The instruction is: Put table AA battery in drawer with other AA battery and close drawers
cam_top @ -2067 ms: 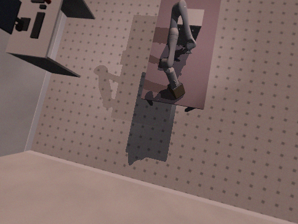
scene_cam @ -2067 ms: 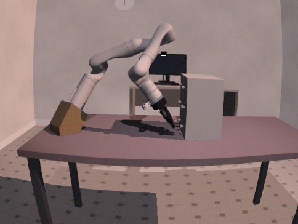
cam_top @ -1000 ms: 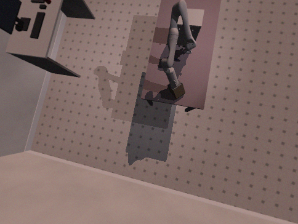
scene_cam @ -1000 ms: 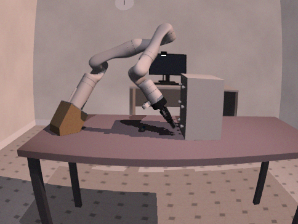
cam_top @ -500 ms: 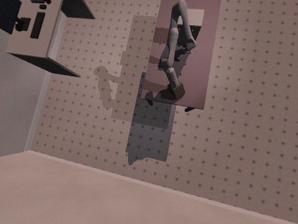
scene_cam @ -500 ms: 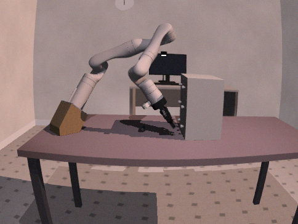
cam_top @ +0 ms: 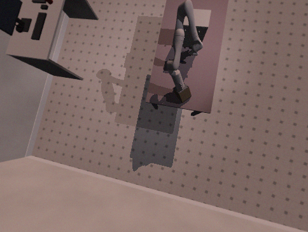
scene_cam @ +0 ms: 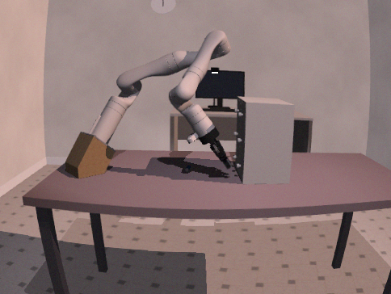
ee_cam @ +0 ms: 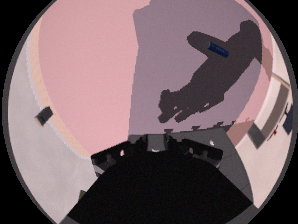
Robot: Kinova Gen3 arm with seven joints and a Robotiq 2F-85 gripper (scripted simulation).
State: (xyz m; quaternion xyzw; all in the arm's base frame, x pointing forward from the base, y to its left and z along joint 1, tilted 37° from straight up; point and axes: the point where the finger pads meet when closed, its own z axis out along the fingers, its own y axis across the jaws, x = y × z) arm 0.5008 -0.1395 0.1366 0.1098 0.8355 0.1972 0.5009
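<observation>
Grey chest (cam_top: 198,17) (scene_cam: 266,141) (ee_cam: 232,165) may shift if the gripper (cam_top: 191,50) (scene_cam: 228,165) (ee_cam: 155,138), partly open, holding nothing, presses badly near its front; the blue battery (scene_cam: 186,169) (ee_cam: 218,49) lies on the table before it.

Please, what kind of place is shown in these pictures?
Probably an office or small workroom: a desk with a monitor stands behind, a clock seems to hang on the wall, and an arm works on a table.
</observation>
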